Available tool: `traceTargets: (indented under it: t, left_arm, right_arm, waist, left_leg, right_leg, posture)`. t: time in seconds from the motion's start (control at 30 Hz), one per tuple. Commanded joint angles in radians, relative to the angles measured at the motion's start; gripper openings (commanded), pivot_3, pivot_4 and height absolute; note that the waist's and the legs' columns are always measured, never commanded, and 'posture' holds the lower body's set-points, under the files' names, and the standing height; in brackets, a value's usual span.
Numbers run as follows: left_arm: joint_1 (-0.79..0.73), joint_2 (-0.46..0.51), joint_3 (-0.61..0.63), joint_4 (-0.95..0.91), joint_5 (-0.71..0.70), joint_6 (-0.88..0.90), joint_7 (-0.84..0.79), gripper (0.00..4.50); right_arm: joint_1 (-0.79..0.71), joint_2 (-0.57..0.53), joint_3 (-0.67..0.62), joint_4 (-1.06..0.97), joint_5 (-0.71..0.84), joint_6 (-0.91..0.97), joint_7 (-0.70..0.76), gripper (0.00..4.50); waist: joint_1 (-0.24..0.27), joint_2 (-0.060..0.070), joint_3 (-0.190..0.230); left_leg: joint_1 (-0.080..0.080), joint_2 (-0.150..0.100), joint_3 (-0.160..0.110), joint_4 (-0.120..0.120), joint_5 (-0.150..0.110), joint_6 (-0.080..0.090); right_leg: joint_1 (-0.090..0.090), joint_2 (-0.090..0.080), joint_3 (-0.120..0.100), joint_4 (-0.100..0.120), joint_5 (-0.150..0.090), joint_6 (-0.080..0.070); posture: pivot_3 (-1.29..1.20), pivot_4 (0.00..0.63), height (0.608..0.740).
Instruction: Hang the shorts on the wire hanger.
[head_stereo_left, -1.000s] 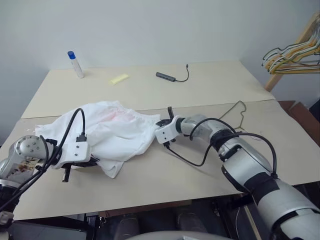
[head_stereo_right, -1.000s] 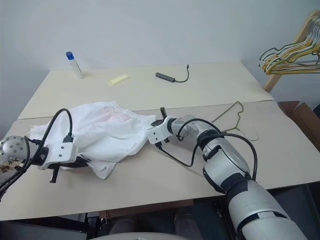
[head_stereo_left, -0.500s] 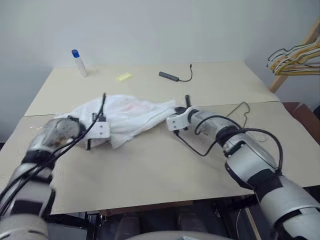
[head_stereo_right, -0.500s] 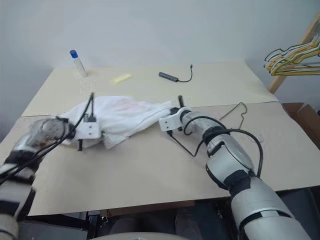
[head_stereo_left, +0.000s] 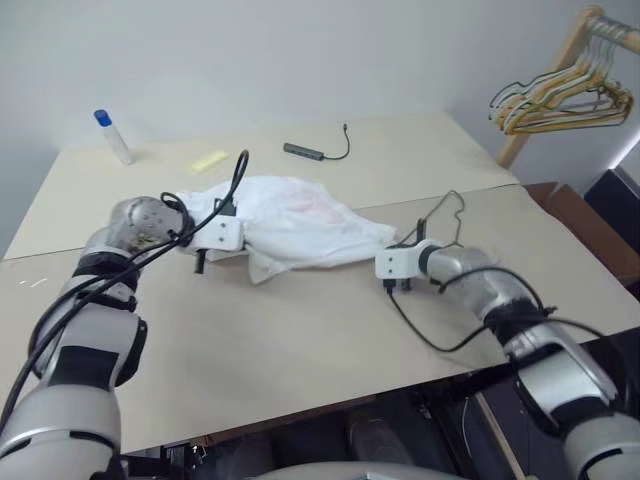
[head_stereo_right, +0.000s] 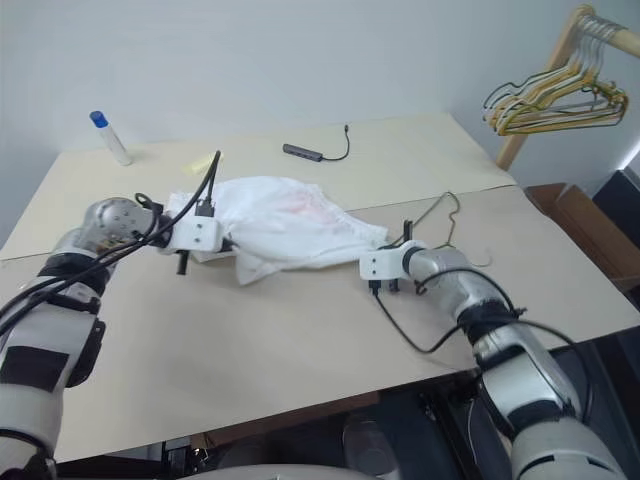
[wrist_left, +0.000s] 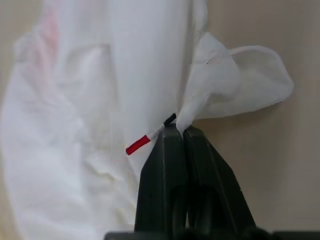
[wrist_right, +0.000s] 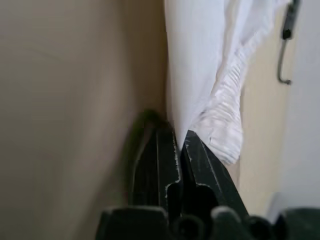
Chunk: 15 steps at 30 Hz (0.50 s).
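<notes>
The white shorts (head_stereo_left: 300, 222) lie stretched out on the table between my two grippers, with a faint pink stain on top. My left gripper (wrist_left: 176, 129) is shut on a hem at the shorts' left end (head_stereo_left: 240, 250), right by a small red and dark mark (wrist_left: 137, 145). My right gripper (wrist_right: 180, 137) is shut on the fabric beside the gathered waistband (wrist_right: 225, 132), at the shorts' right end (head_stereo_left: 398, 245). The thin wire hanger (head_stereo_left: 450, 215) lies flat on the table just behind the right gripper, apart from the shorts.
A bottle with a blue cap (head_stereo_left: 112, 135), a yellow piece (head_stereo_left: 208, 160) and a dark USB hub with its cable (head_stereo_left: 305, 152) lie at the back of the table. Bunched hangers (head_stereo_left: 555, 100) hang on a wooden rack at the far right.
The right gripper has pulled its end of the shorts to the right, toward the wire hanger. The left gripper has carried its end toward the back of the table. The shorts now lie drawn out between them. The camera has also turned.
</notes>
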Motion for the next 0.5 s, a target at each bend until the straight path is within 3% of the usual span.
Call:
traceTargets:
  t: [0.03,0.2,0.33,0.43,0.5]
  left_arm:
    - [0.072,0.150,0.027,-0.147,-0.160,0.048,-0.196,0.00]
    - [0.248,0.373,-0.108,-0.430,-0.400,0.157,-0.208,0.00]
    - [0.347,0.491,-0.156,-0.583,-0.521,0.213,-0.208,0.00]
    - [0.503,0.656,-0.185,-0.803,-0.706,0.285,-0.208,0.00]
    - [0.560,0.719,-0.179,-0.880,-0.758,0.319,-0.208,0.00]
  right_arm:
    - [0.095,-0.060,-0.033,-0.371,0.050,0.163,0.249,0.02]
    - [0.147,-0.074,-0.043,-0.619,0.073,0.332,0.427,0.02]
    - [0.137,-0.080,-0.033,-0.686,0.064,0.369,0.475,0.02]
    - [0.139,-0.135,-0.016,-0.775,0.081,0.381,0.589,0.02]
    - [0.148,-0.154,-0.012,-0.808,0.097,0.365,0.617,0.02]
  waist:
    - [0.001,0.000,0.000]
    - [0.014,0.000,0.001]
    - [0.054,-0.001,0.002]
    - [0.076,-0.001,0.003]
    - [0.094,-0.002,0.004]
  left_leg:
    - [0.001,0.000,-0.001,0.000,0.000,0.000]
    - [0.001,0.002,-0.007,0.001,0.000,0.000]
    - [0.000,0.001,-0.010,0.002,0.000,0.000]
    - [-0.002,0.002,-0.004,0.004,0.000,0.000]
    - [-0.002,0.002,-0.004,0.004,0.000,0.000]
  right_leg:
    - [0.001,0.001,-0.001,0.000,-0.001,0.001]
    - [0.002,0.003,-0.001,0.000,-0.001,0.002]
    - [0.002,0.002,-0.002,0.000,-0.002,0.002]
    - [0.002,0.001,-0.007,-0.001,-0.002,0.002]
    - [0.001,0.000,-0.008,-0.001,-0.004,0.000]
  posture:
    - [-0.04,0.000,0.740]
    - [-0.03,0.000,0.740]
    - [-0.02,0.000,0.740]
    - [-0.02,0.000,0.740]
    - [-0.02,0.000,0.740]
